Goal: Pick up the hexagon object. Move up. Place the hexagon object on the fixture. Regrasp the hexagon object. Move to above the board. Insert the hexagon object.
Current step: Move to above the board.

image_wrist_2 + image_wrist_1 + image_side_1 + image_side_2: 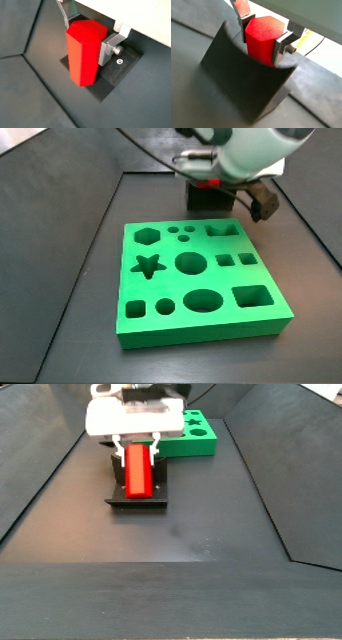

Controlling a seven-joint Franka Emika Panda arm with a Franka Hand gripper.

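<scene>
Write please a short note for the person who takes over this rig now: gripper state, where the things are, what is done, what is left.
Gripper: over the fixture, fingers on both sides of the peg, closing on it.
Peg: tilted at the fixture in both wrist views, its lower end at the base plate.
Board: beside the fixture, all holes empty, hexagon hole free.
Done: peg picked up and brought to the fixture.
Left: regrasp if not yet done, move above the board, insert.

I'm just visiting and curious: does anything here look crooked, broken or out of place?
Nothing stands out. The tool grips the red hexagon object tilted at the fixture. The green board lies flat, its holes empty and undamaged.
</scene>
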